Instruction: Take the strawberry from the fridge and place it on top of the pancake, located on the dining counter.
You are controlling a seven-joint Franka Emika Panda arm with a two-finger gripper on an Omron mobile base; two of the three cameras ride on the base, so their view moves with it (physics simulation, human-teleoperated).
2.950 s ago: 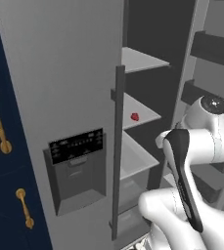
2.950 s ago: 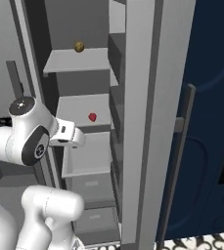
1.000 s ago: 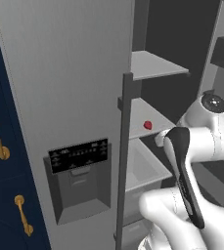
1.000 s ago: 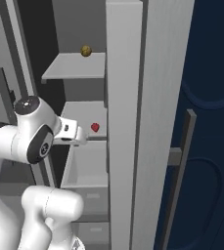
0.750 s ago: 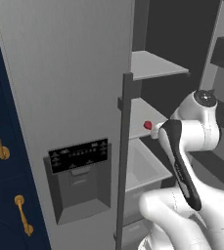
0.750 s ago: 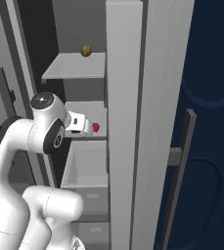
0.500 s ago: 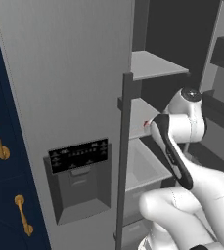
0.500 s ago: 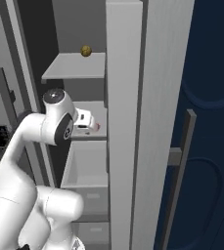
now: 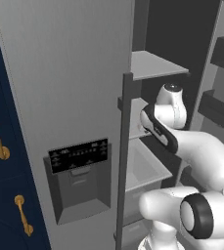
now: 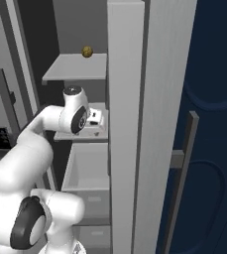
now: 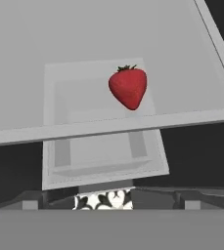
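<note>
Gripper (image 10: 99,123) at the end of the white arm with dark joints reaches into the open compartment of the tall grey fridge (image 9: 59,97) at the level of its middle shelf, and its jaws stand spread wide with nothing between them. From the camera on the hand, the small dark-red strawberry (image 11: 128,87) lies on the pale grey translucent shelf (image 11: 25,73), ahead of the fingers and a little to the right of the view's centre line, not yet between them. The berry's long axis runs roughly up and down in that view, green stalk end away from the hand and pointed tip towards it, tilted slightly. It sits back from the shelf's front edge, apart from it, and through the shelf a pale drawer (image 11: 99,161) shows below. The coming move seems to turn on this offset: the hand would need to go forward over the shelf edge and shift somewhat right so the berry comes between the jaws. A small round yellowish-brown object (image 10: 87,51) rests on the shelf above, well clear of the reach.
</note>
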